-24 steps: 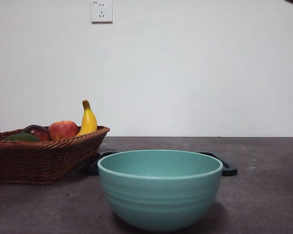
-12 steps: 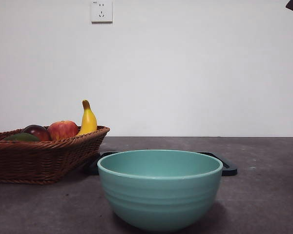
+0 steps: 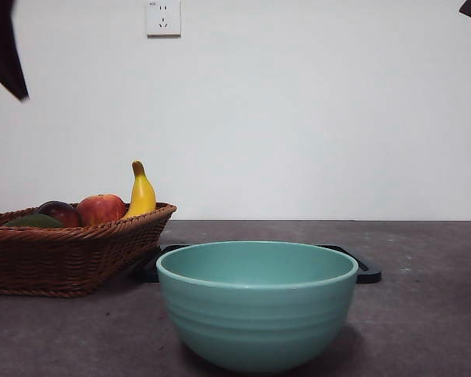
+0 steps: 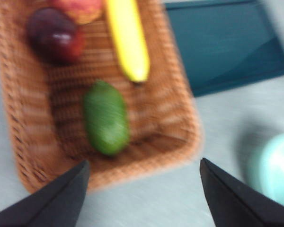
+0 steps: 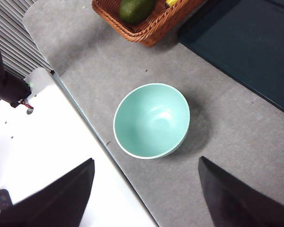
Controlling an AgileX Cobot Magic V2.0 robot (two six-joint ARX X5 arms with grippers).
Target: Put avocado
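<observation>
The left gripper (image 4: 142, 198) hangs over the basket (image 4: 180, 142) with jaws spread wide, and the avocado (image 4: 105, 118) lies lengthwise straight ahead between them.

Support surface: a dark grey, matte, lightly speckled table (image 3: 424, 314). Three items rest directly on it. A brown woven wicker basket (image 3: 71, 255) sits to one side. A flat dark blue-black tray (image 3: 367, 272) lies just beside the basket. A mint-green glazed ceramic bowl (image 3: 257, 306) stands upright in front of the tray, near but apart from the basket.
</observation>
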